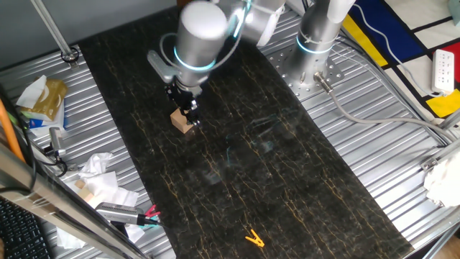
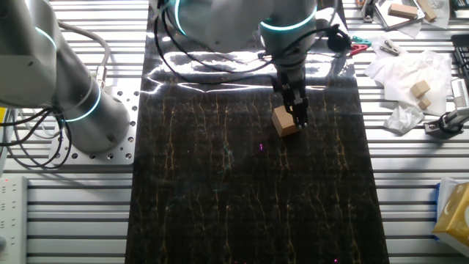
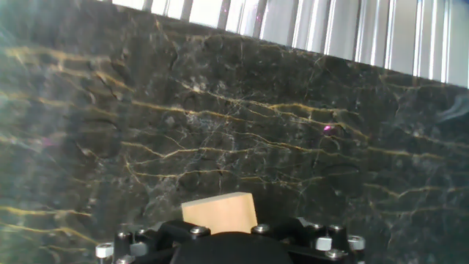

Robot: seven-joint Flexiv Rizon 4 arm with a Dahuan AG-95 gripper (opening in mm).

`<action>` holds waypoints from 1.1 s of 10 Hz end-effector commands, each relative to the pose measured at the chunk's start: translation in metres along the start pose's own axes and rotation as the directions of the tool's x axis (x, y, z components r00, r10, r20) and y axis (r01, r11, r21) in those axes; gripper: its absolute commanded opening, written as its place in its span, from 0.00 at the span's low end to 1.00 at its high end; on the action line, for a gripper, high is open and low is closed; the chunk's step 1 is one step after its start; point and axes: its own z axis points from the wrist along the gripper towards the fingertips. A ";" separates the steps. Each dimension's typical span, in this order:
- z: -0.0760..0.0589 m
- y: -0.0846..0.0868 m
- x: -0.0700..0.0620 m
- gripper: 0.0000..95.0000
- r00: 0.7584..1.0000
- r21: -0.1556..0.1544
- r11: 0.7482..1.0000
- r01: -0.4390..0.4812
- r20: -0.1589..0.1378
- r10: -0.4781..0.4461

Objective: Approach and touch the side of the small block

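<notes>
The small light-brown wooden cube [image 1: 184, 121] sits on the dark marble-patterned mat [image 1: 287, 180] that covers the middle of the ribbed metal desk [image 1: 374, 151], toward the mat's end nearer the arm's base. The black two-finger gripper [image 1: 191, 109] is above the cube; from the other fixed view the fingertips show beside its edge, and whether they truly touch it cannot be told. In the hand view the cube [image 3: 220, 213] shows just beyond the gripper body, centred. The fingers are apart.

The silver arm reaches from its base down over the mat, wrist pointing almost straight down.

Bare mat stretches around the cube on its other sides. A small yellow-orange clip [image 1: 254, 238] lies well apart near the mat's far end; crumpled white paper [image 1: 97, 176] lies off the mat's edge.
</notes>
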 end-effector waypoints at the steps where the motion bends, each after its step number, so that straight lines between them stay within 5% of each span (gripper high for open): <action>1: -0.016 0.004 -0.004 0.80 0.998 -0.080 0.995 -0.056 -0.030 0.054; 2: -0.027 0.006 -0.005 0.80 0.997 -0.112 0.991 -0.071 -0.036 0.067; 9: -0.064 0.014 -0.007 0.80 0.987 -0.185 0.971 -0.151 -0.088 0.137; 10: -0.069 0.014 -0.007 0.60 0.986 -0.186 0.970 -0.154 -0.094 0.138; 11: -0.073 0.014 -0.006 0.60 0.985 -0.186 0.970 -0.156 -0.103 0.139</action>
